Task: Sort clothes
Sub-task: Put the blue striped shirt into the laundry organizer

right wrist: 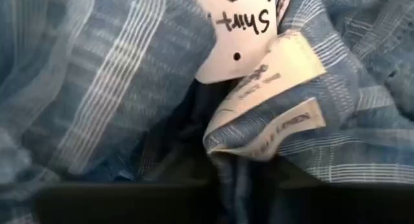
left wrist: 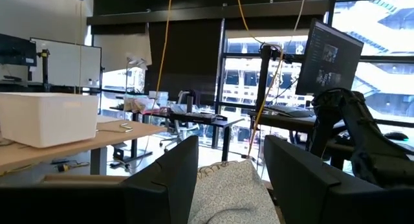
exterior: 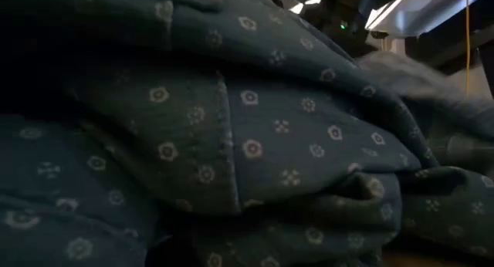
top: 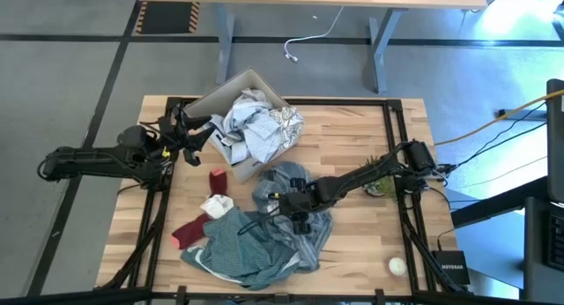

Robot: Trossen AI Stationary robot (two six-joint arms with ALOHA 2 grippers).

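Observation:
A pile of clothes lies mid-table: a blue striped shirt point(top: 280, 183), a teal flowered garment point(top: 236, 245) that fills the low view point(exterior: 255, 143), dark red socks point(top: 189, 231), and a small white piece point(top: 216, 205). My right gripper point(top: 296, 217) is down on the pile, shut on the striped shirt point(right wrist: 129, 81). My left gripper point(top: 192, 139) is at the left side of the cardboard box point(top: 231, 85), part open and empty before a white patterned cloth point(left wrist: 228, 193). More light clothes point(top: 260, 127) lie in the box. My left gripper holds nothing between its two fingers point(left wrist: 171, 182), coming level from the table's left. The white patterned cloth shows beyond the gap between them. My right gripper pinches a fold of the blue striped shirt point(right wrist: 240, 175) beside its sewn label point(right wrist: 272, 130) and paper tag point(right wrist: 236, 36), coming from above. The shirt lies on the pile.
A small white ball point(top: 397, 266) lies near the table's front right corner. A green thing point(top: 377, 168) shows under the right arm. The black frame rails point(top: 397, 146) run along the table's sides. Desks and a white bin point(left wrist: 48, 117) stand in the room beyond.

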